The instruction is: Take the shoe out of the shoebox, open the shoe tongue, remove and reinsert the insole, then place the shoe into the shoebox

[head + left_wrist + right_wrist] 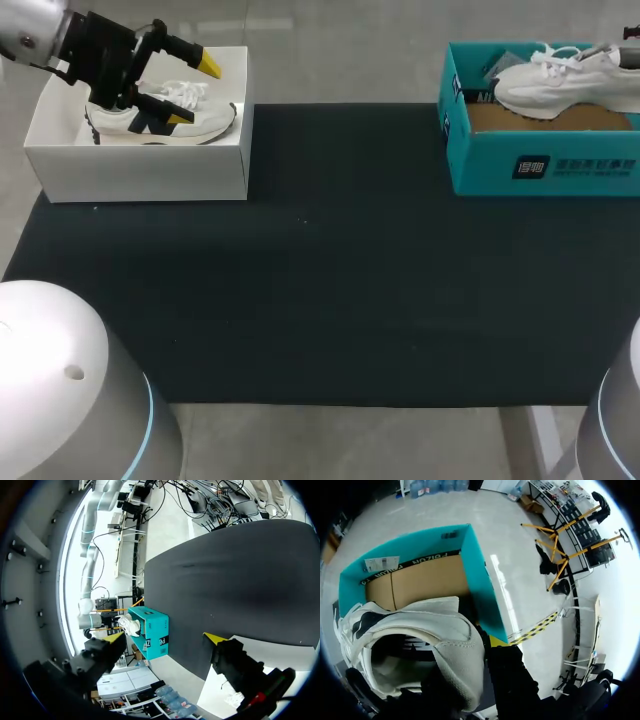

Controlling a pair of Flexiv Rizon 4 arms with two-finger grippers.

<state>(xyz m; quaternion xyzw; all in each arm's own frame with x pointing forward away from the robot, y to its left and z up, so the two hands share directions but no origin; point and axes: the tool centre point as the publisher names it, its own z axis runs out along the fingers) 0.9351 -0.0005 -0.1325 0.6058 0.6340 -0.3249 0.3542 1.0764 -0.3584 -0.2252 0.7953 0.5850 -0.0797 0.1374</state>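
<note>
A white shoe [565,80] hangs over the open teal shoebox [540,160] at the far right, toe pointing left. My right gripper [632,52] holds it by the heel at the view's edge. In the right wrist view the gripper [482,647] is shut on the heel collar of the shoe [420,630], with one yellow tip outside the heel and the other finger hidden. The teal box [475,580] lies beneath with a brown cardboard floor. My left gripper [194,92] hovers open over a white shoebox [140,165] holding a white and navy shoe [160,118], and nothing sits between its fingers [215,639].
A black mat [330,270] covers the table between the two boxes. The left wrist view looks across the mat [240,575] toward the teal box [152,632] far ahead.
</note>
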